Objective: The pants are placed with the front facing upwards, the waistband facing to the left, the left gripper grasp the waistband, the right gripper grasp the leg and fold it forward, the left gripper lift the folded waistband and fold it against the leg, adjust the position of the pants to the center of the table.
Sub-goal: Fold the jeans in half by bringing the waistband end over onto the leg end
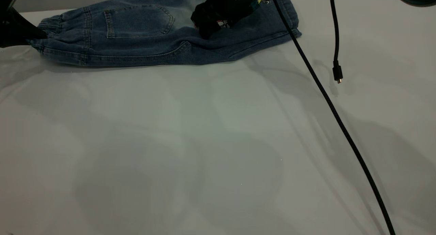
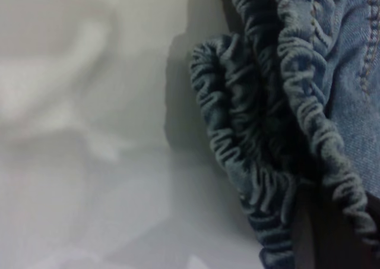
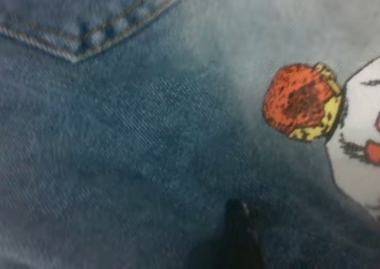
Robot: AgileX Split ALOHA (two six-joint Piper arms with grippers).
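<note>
Exterior view crops the left tool [image 1: 20,32] at the waistband [image 1: 51,25], right tool [image 1: 207,25] on the pants [image 1: 136,41]; left grips the waistband, cannot tell the right's grip

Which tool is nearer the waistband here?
Left. The left tool is at the waistband; the right tool presses the pants mid-leg, well away from it.

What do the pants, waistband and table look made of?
Pants: blue denim, woven twill texture, faded pale patches, tan stitching.
Waistband: same denim gathered into fine pleats, probably over elastic.
Table: smooth white matte surface, maybe laminate; material unclear.
</note>
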